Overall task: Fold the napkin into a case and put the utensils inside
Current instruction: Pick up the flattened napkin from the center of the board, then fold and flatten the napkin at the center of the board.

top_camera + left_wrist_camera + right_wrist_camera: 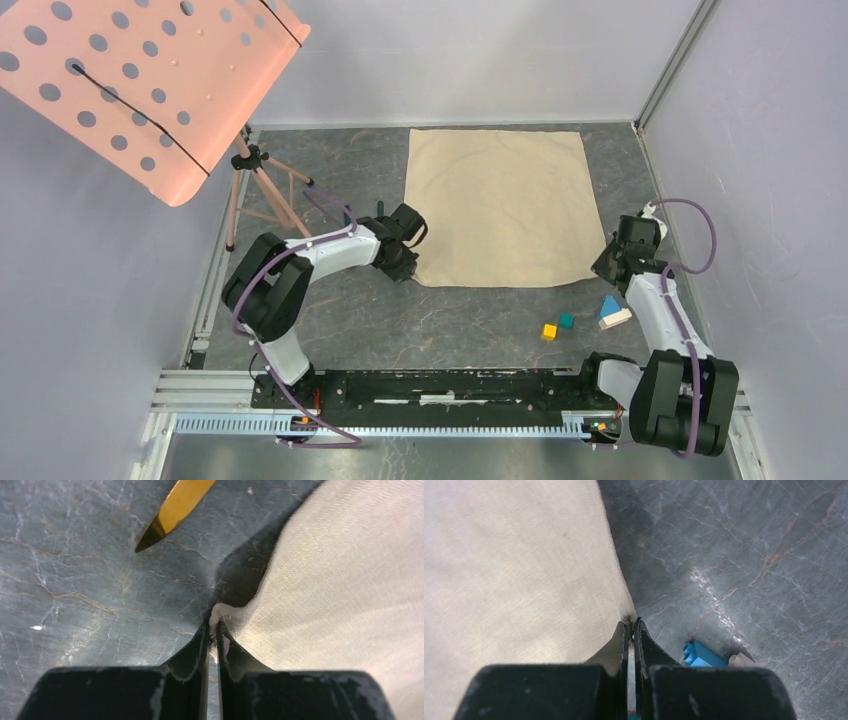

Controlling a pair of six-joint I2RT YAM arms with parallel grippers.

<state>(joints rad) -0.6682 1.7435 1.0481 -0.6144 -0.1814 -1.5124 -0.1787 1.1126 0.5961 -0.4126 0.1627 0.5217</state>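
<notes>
- Left arm: white links between bulky black joint housings, with a purple cable running along it.
- Right arm: same white-and-black build, with its own purple cable in a loop.
- Left gripper: two matte black tapered fingers, edges scuffed pale.
- Right gripper: black fingers, likewise scratched grey.
- Black base rail under both arms at the near edge.

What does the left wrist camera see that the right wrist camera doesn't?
Only left wrist: the gold knife tip, beyond the left gripper. Only right wrist: a blue block beside the right gripper. Both: the grey table, and that view's own gripper pinched shut on a corner of the napkin.
</notes>
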